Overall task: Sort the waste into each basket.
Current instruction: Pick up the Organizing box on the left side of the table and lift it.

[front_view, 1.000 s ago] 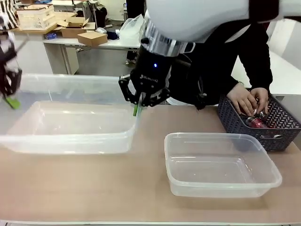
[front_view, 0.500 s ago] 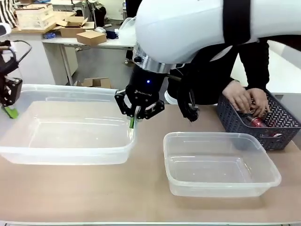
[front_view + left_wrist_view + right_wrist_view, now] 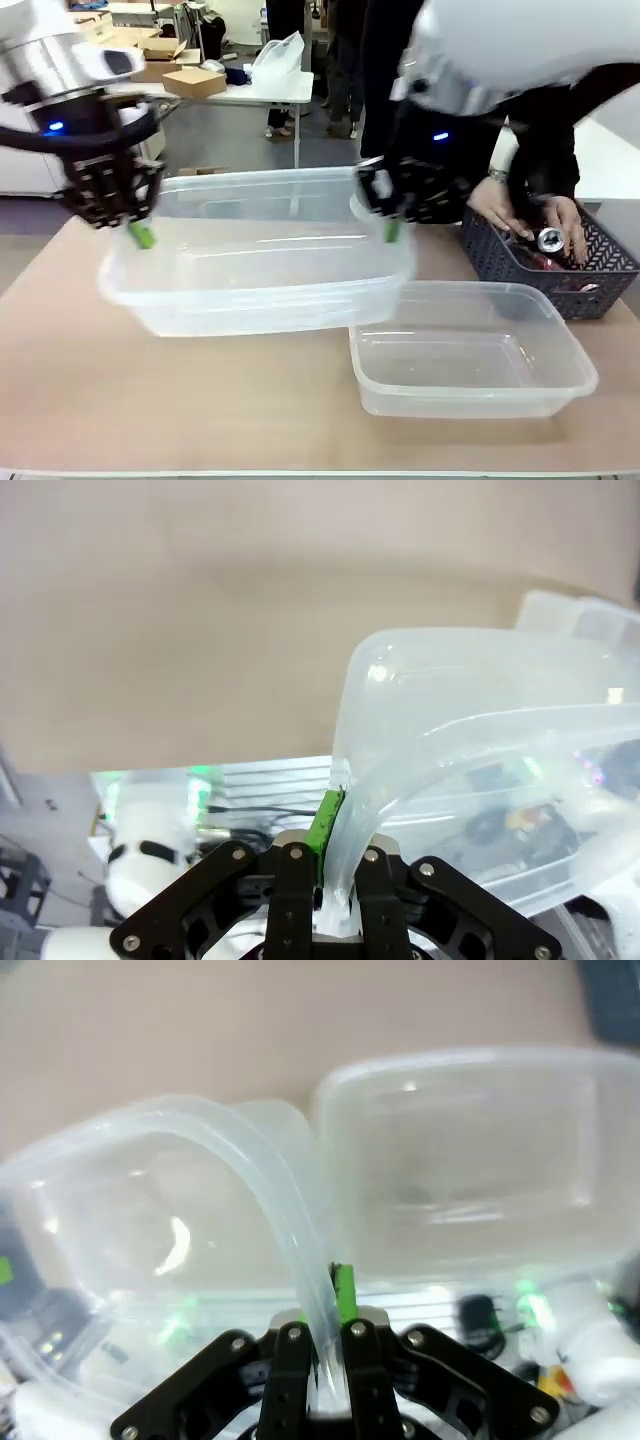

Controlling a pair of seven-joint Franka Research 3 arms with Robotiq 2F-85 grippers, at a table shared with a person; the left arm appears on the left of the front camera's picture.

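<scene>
Tan table (image 3: 200, 400) surface is recorded nearest the camera, and a smaller clear tub (image 3: 470, 350) is set on it at the right. Just behind, a large clear tub (image 3: 260, 270) is held between both arms, with its right end overlapping the smaller tub's far-left corner. The left gripper (image 3: 140, 232) is found clamped tight on the rim at the tub's left end. The right gripper (image 3: 390, 228) is likewise pinched closed on the rim at the right end. Farther right, a dark grey basket (image 3: 590, 290) is noted. A can (image 3: 550, 238) is held in it by the person's hands (image 3: 505, 208), above red cans (image 3: 545, 262).
</scene>
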